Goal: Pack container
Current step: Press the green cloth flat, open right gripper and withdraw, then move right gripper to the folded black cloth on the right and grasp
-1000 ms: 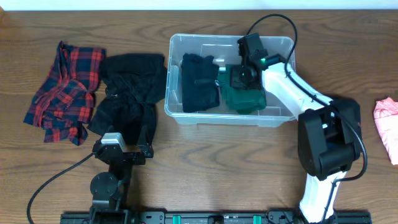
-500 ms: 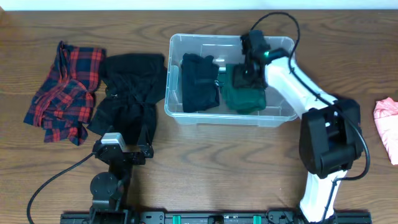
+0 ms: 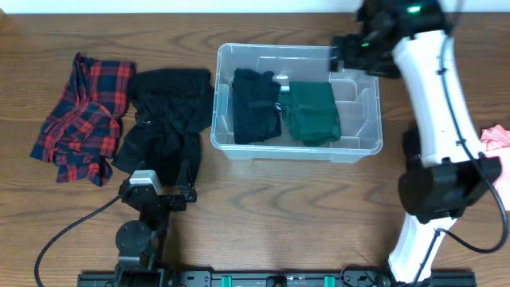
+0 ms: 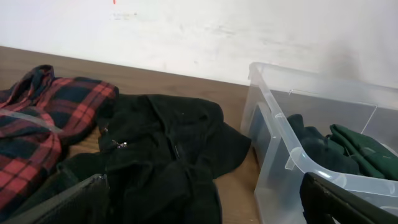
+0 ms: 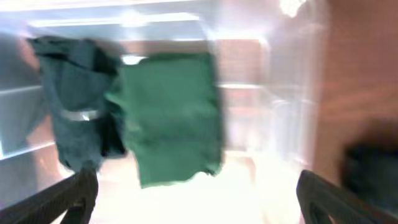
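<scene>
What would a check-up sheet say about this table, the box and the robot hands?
Surface: brown wooden table.
Job's things: clear container holds a folded black garment and a green garment, side by side.
Clutter: red plaid shirt and black jacket left of the container; pink cloth at the right edge.
Grippers: left gripper open by the black jacket; right gripper open, empty, over the container's far rim.
Cables: black cable by the left arm's base.
Surroundings: white wall behind.

No legible text or labels anywhere.
</scene>
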Controlling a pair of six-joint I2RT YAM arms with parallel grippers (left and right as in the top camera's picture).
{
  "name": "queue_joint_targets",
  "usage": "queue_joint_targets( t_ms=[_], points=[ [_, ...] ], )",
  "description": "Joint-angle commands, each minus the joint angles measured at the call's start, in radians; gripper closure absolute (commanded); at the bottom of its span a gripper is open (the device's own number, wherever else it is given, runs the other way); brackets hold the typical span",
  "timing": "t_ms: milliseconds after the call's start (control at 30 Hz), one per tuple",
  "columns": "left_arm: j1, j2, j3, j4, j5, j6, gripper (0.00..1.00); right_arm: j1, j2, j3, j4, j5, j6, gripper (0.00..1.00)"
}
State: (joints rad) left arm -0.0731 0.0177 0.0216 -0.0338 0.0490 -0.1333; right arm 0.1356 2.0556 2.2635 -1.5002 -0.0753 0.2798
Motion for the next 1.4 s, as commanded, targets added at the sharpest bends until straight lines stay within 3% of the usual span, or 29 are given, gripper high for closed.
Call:
queue_joint_targets(
  t_ms=[0, 133, 367, 667, 833, 1033, 1367],
  points=[
    [0.005, 0.001, -0.018, -0.036, -0.015, 0.006, 0.02, -0.105, -0.040, 0.036, -0.075, 0.018, -0.034, 0.01],
    [0.005, 0.001, -0.018, -0.036, -0.015, 0.006, 0.02, -0.243, -0.066, 0.036, -0.177, 0.015, -0.035, 0.01],
    [0.005, 0.001, -0.018, -0.036, -0.015, 0.006, 0.02, -0.426, -0.140, 0.006, -0.198, 0.015, -0.106, 0.01],
    [0.005, 0.001, -0.018, -0.036, -0.015, 0.006, 0.02, -0.583, -0.212, -0.227, -0.167, 0.015, -0.140, 0.01],
    [0.005, 0.001, -0.018, -0.036, -0.015, 0.006, 0.02, -0.629, -0.218, -0.417, -0.056, -0.032, -0.195, 0.01],
    [0.005, 0.001, -0.018, -0.036, -0.015, 0.006, 0.02, -0.640, -0.217, -0.632, 0.156, -0.146, -0.389, 0.01],
    [0.005, 0.001, -0.018, -0.036, -0.015, 0.006, 0.02, -0.684, -0.217, -0.752, 0.358, -0.042, -0.436, 0.01]
  ],
)
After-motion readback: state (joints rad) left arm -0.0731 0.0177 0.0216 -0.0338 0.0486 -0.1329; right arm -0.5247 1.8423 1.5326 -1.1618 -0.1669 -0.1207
